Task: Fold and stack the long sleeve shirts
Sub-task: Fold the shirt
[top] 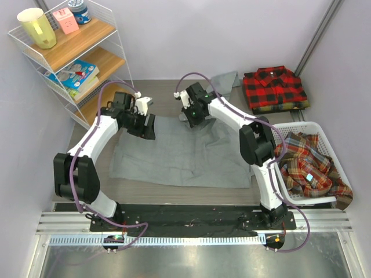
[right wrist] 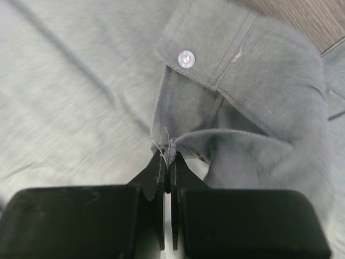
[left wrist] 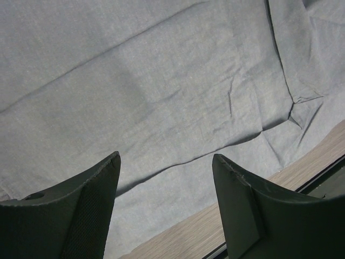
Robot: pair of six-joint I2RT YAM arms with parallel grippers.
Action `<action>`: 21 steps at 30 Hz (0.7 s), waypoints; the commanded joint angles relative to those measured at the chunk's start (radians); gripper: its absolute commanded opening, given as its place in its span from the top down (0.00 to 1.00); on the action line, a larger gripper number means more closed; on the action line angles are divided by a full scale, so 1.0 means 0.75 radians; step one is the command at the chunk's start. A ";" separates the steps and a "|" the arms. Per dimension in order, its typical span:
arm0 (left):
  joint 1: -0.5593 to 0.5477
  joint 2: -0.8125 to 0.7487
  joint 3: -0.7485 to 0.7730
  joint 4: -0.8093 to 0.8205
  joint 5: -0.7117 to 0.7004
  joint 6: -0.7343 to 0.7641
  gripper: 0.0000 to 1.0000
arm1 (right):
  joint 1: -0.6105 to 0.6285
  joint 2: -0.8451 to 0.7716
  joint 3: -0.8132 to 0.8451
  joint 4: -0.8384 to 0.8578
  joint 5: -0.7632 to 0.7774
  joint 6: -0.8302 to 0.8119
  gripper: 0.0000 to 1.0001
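Grey cloth filled the middle of the wooden table point(top: 162, 95), where the plain grey shirt point(top: 179, 153) lay spread out flat, one sleeve trailing off toward the far right. The left gripper point(left wrist: 167, 167) hung over the shirt's far left edge with its jaws standing wide apart and nothing between them. In the left wrist view only smooth, lightly creased fabric showed between the two dark fingers point(left wrist: 99, 189), and their tips were held clear above the cloth. The right gripper point(right wrist: 167, 156) was at the shirt's far edge, near the middle, its jaws pressed together on a thin pinch of grey fabric just below a button point(right wrist: 186, 56) (a pale one, sewn on a stitched band). At the far right of the table the red-and-black checked shirt point(top: 275, 87) lay folded on top of another folded piece whose edge showed beneath it. Orange-brown-teal plaid shirts point(top: 307, 168) were heaped in a white basket point(top: 297, 125) at the right, spilling over its near rim. A wire shelf point(top: 93, 32) stood at the far left.
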 commanded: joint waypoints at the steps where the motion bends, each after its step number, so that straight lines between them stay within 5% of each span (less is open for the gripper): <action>1: 0.008 -0.067 0.016 0.032 0.089 0.009 0.30 | 0.004 -0.219 0.162 -0.107 -0.146 -0.046 0.99; 10: 0.061 -0.138 -0.053 -0.029 0.477 -0.248 0.29 | 0.018 -0.338 0.173 -0.317 -0.507 0.031 0.99; 15: 0.199 -0.259 -0.212 0.059 0.684 -0.446 0.27 | 0.079 -0.497 -0.133 -0.045 -0.607 0.175 0.99; 21: 0.284 -0.357 -0.350 0.184 0.674 -0.735 0.17 | 0.194 -0.533 -0.391 0.262 -0.595 0.340 0.99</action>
